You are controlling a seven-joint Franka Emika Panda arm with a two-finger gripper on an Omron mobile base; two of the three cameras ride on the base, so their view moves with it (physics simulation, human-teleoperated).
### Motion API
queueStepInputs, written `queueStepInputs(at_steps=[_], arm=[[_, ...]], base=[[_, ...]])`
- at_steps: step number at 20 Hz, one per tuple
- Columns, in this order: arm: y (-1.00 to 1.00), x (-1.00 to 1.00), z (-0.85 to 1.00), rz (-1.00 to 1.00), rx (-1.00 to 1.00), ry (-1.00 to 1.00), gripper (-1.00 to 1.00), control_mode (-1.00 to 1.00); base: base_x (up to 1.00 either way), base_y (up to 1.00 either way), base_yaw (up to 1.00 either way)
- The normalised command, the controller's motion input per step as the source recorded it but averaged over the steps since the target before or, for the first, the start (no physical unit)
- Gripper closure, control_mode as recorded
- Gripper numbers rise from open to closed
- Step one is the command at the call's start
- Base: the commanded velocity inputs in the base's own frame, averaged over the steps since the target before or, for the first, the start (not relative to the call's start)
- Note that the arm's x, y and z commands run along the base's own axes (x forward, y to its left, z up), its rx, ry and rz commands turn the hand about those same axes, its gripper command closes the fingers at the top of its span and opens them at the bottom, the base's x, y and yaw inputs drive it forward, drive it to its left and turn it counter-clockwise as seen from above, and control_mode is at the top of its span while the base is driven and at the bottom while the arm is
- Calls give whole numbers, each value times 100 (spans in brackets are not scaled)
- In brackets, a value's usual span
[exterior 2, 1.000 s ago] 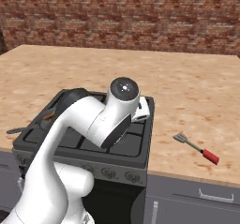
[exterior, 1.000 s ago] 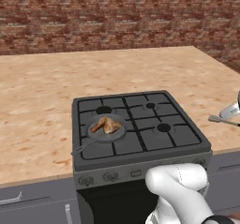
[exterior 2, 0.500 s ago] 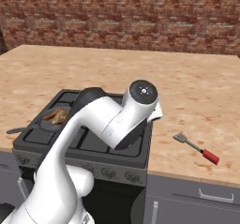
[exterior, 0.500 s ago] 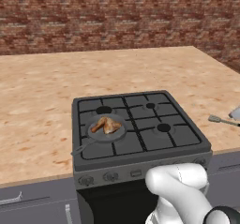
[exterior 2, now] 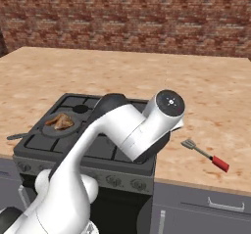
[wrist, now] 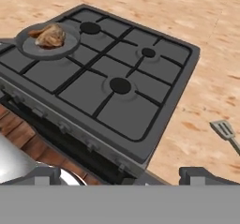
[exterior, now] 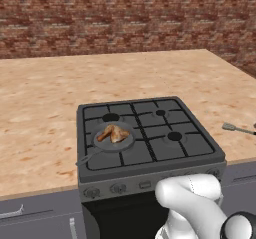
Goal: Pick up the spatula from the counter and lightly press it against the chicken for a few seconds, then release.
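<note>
Off the front-left corner of the stove [exterior: 150,133], a thin pan handle [exterior: 85,159] sticks out past the stove's edge. The handle belongs to a small grey pan [exterior: 126,142] on the stove's front-left burner. The chicken [exterior: 113,133], a browned piece, lies inside the pan, touching nothing else. The stove's other three burners are bare.

The stove is set into a pale speckled tabletop [exterior: 40,108], with a brick wall [exterior: 125,23] behind it. In front of the stove, the white arm [exterior 2: 132,130] bends up and over its front-right corner, hiding that part in the right base view.

In the hand view the jaws stand wide, with one dark fingertip [wrist: 202,173] low at the right and the other low at the left. Between them are the stove's front edge and nothing held.

Right of the stove and clear of it, the spatula [exterior 2: 205,154] lies flat on the tabletop. Its grey slotted head is towards the stove. Its red grip is farther from the stove and nearer the tabletop's front edge. It is well apart from the chicken and the jaws.
</note>
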Motion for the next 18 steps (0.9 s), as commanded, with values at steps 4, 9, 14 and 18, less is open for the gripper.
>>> queueStepInputs(at_steps=[4, 9, 14, 18], arm=[[-21, -9, -22, 4, 0, 0, -100, -100], [-21, -3, -23, 3, 0, 0, -100, -100], [-18, -1, -6, 2, 0, 0, -100, -100], [-26, 0, 0, 2, 0, 0, -100, -100]], base=[[0, 0, 0], [0, 0, 0], [0, 0, 0], [0, 0, 0]])
